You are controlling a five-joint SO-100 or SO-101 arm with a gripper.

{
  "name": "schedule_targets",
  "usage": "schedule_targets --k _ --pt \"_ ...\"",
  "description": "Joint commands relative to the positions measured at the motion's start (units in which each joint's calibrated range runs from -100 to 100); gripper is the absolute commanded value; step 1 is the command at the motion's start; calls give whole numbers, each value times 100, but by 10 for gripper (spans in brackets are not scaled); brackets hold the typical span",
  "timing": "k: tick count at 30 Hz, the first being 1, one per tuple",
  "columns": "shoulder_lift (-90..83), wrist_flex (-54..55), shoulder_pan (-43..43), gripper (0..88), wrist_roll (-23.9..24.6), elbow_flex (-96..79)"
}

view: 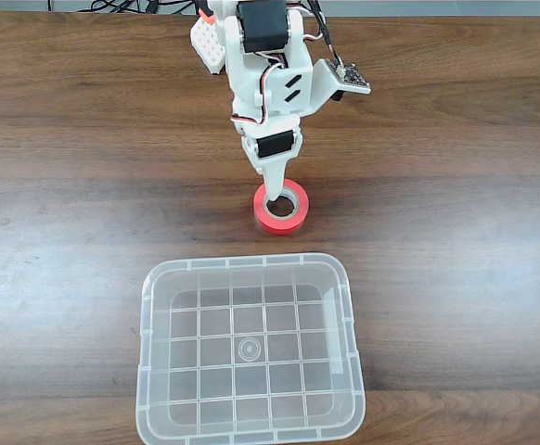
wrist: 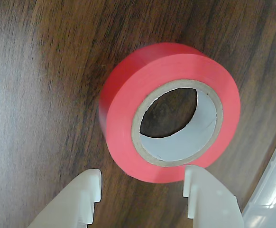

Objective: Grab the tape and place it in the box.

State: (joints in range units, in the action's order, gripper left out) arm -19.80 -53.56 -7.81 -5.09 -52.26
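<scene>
Approach is the step we are in, judging by the wrist view. Going left to right there, we see bare wooden table (wrist: 29, 95), then the gripper (wrist: 142, 190) with its fingers spread apart and empty, then the tape (wrist: 169, 111) lying flat just ahead, and the box (wrist: 271, 190) at the far right edge. Next we would need to lower, straddle the ring's wall, and close.

Bright even overhead light; soft glare on table (view: 84, 139); wrist view sharp, hand (wrist: 142, 190) slightly soft.
</scene>
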Motion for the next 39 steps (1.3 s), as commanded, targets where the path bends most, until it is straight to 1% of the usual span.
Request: schedule_targets --k 1,5,14,16,18,19,21,31,35,39 --pt "-23 116 57 178 -55 26" --pt "113 253 50 178 -92 18" --pt "1183 621 50 173 -92 184" --pt "1256 604 50 121 -113 280" --pt "1216 544 57 29 -113 350" --pt "1167 527 57 5 -113 368" --pt "1055 519 64 19 -113 368" --pt "701 313 57 19 -119 386" --pt "258 -235 57 19 -119 596" --pt "-554 -1065 57 19 -113 1174"
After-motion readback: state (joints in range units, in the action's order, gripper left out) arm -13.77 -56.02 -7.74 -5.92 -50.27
